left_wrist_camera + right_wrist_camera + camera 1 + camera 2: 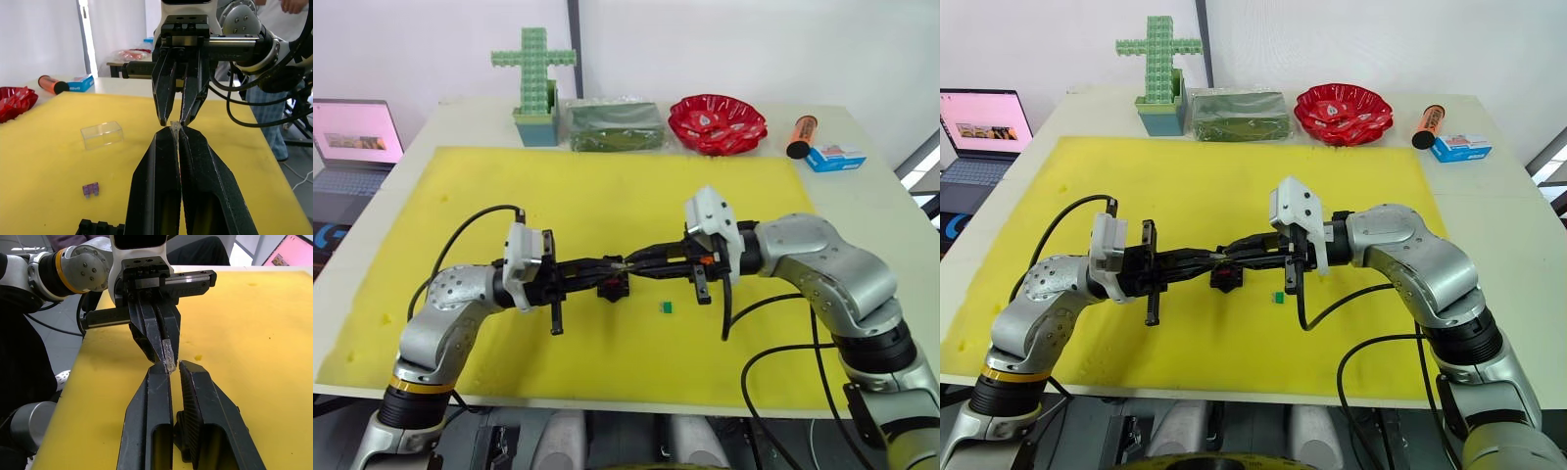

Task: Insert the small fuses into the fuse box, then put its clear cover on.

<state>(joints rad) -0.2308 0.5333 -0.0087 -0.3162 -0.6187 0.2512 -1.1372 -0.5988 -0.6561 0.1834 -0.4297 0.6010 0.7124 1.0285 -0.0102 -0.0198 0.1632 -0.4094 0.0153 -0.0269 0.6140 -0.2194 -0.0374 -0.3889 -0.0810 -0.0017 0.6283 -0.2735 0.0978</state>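
Note:
My two grippers meet tip to tip above the middle of the yellow foam mat. The left gripper is shut on a small grey-white fuse that sticks out past its fingertips. Facing it, the right gripper now grips the fuse too. Just under the meeting point, the black fuse box rests on the mat. A green fuse lies to its right. A purple fuse and the clear cover lie on the mat in the left wrist view.
Along the table's far edge stand a green cross-shaped piece in a blue holder, a green packet, a red bowl, an orange marker and a blue-and-white carton. A laptop sits far left. A person stands to the right, by my right arm.

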